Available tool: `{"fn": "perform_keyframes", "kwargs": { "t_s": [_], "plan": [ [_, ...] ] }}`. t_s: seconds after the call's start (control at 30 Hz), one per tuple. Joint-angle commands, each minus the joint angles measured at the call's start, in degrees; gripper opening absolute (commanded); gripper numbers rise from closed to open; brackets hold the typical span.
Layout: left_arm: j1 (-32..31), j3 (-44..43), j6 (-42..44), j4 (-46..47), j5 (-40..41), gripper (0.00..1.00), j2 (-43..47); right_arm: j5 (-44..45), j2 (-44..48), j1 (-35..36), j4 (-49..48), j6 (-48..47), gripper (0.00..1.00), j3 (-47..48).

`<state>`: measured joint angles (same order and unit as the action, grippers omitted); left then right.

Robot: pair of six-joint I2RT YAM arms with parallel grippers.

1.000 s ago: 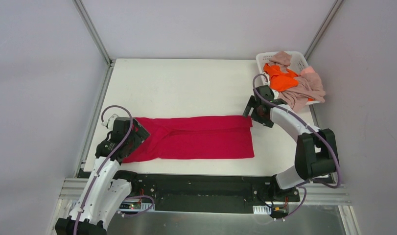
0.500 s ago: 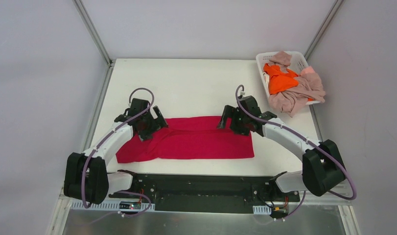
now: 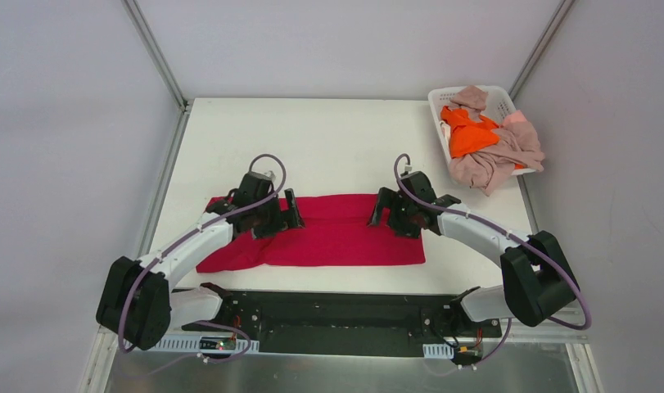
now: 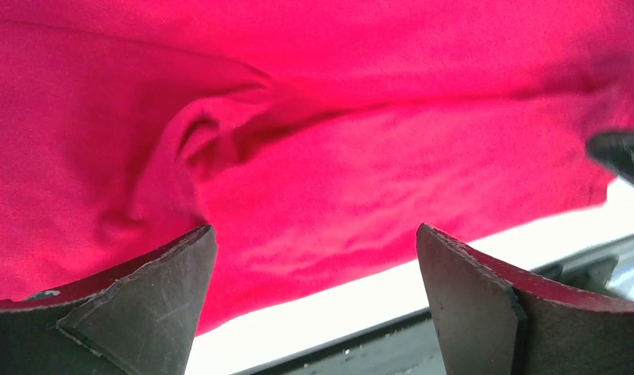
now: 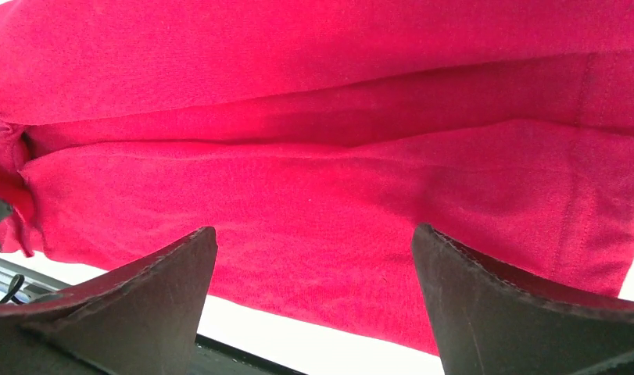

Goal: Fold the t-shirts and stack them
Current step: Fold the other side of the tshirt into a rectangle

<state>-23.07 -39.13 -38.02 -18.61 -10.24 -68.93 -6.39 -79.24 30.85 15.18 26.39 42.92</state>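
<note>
White table [image 3: 312, 139] fills the booth, and the red t-shirt [image 3: 345, 241] lies folded in a long band near its front edge. Since a second ago both arms have swung inward over it. The left gripper [image 3: 293, 214] has left the shirt's end, the right gripper [image 3: 381, 211] the far corner. Both claws stand apart, empty. Only the wrist cameras show the bunched crease [image 4: 196, 141]. Only the overhead view shows the basket [image 3: 502, 97] holding the orange shirt [image 3: 467, 137] and pink-beige shirts [image 3: 508, 151].
</note>
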Motion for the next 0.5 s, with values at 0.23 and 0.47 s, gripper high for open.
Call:
{"fn": "perform_keyframes", "kwargs": {
  "t_s": [0.23,0.47],
  "plan": [
    [-6.1,0.1,-1.1,-9.1,9.3,0.99,8.4,3.1,3.8,-0.1,0.6,-0.4,0.99,0.3],
    [-6.0,-2.6,-9.7,-11.8,23.1,0.99,15.5,5.7,5.8,-0.1,4.1,-2.6,0.99,4.5]
  ]
}}
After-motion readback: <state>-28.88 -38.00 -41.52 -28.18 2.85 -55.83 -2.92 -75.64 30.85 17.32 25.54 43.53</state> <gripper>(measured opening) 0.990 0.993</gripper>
